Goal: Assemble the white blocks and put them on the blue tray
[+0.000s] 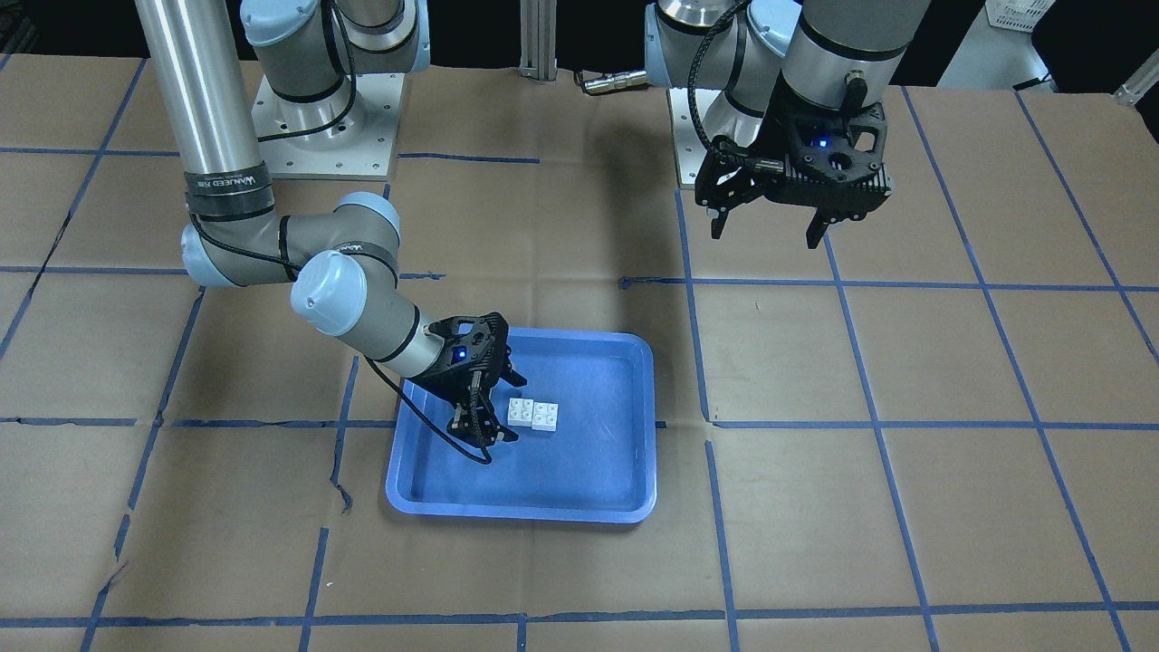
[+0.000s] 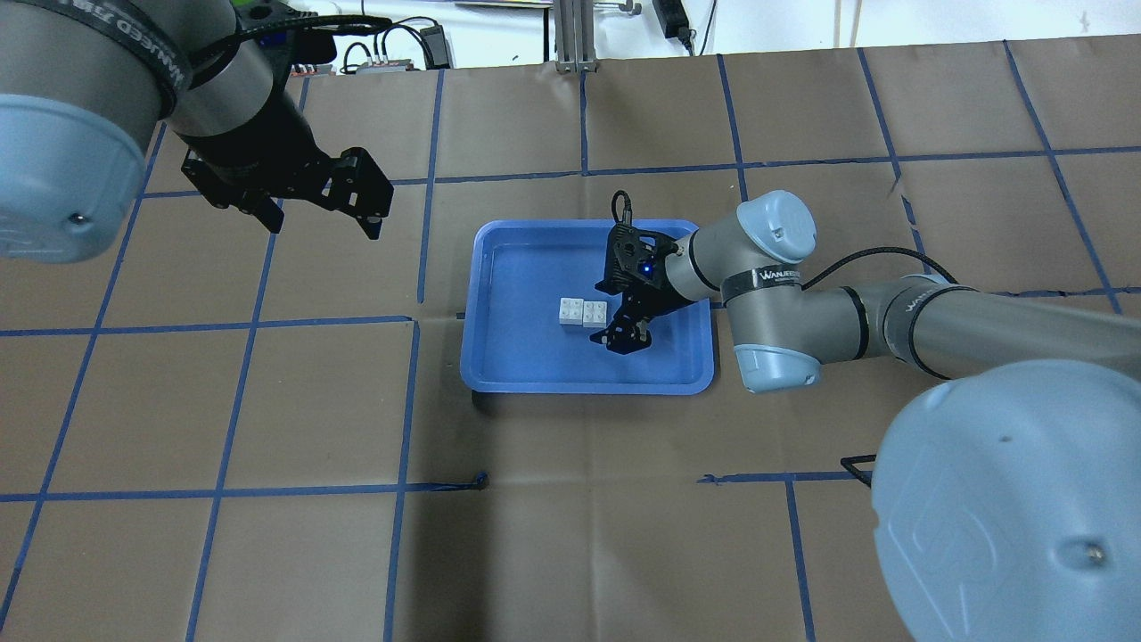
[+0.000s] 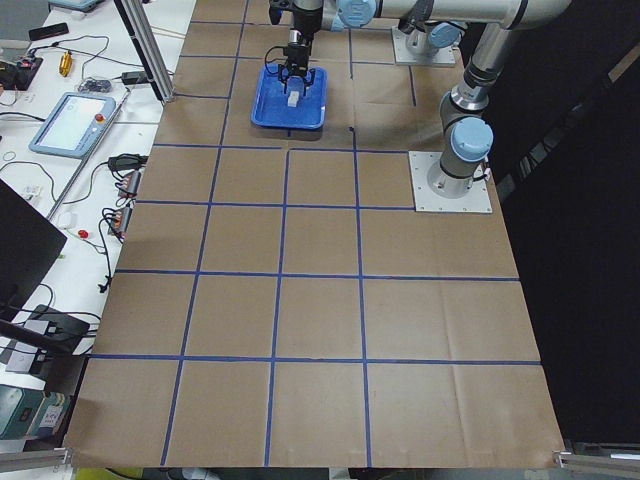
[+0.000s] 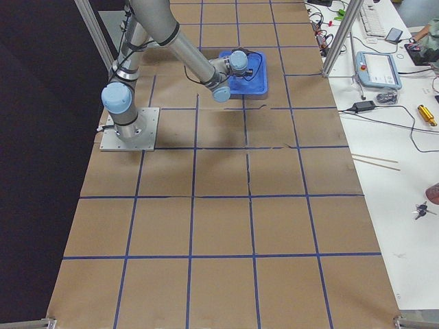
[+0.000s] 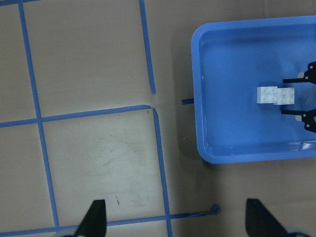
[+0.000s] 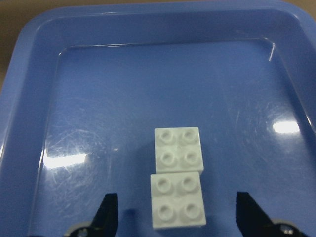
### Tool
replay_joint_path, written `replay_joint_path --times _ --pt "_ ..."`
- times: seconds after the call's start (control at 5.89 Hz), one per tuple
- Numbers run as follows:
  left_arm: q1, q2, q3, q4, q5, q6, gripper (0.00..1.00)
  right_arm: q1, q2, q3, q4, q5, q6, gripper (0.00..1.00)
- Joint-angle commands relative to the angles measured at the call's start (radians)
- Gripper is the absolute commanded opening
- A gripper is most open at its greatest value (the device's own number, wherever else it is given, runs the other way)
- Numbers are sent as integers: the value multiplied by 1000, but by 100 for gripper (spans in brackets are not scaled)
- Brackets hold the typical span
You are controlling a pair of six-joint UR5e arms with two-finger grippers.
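The two white blocks (image 1: 532, 414) lie touching, side by side and studs up, on the floor of the blue tray (image 1: 521, 509). I cannot tell whether they are joined. My right gripper (image 1: 509, 407) is open and low inside the tray. In the right wrist view its fingertips (image 6: 109, 213) stand on either side of the nearer block (image 6: 177, 200), apart from it. My left gripper (image 1: 768, 234) is open and empty, high above the bare table away from the tray. It also shows in the overhead view (image 2: 323, 227). The left wrist view shows the tray's rim (image 5: 207, 150) and the blocks (image 5: 275, 95).
The table is brown paper with a blue tape grid (image 2: 419, 321). The arms' base plates (image 1: 330, 127) sit at the robot's edge. A side bench with a teach pendant (image 3: 72, 118) and cables runs along the far side.
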Motion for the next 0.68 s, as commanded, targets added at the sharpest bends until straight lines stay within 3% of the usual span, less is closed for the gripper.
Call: replay_joint_path --times 0.0,0.17,0.51 --pt "0 0 0 0 -1 0 99 0 -10 -10 5 -14 9 100" --pt "0 0 -2 0 1 0 99 -2 -17 -29 15 -18 62 100" --pt "0 0 0 0 1 0 99 -3 -78 -117 257 -94 98 100"
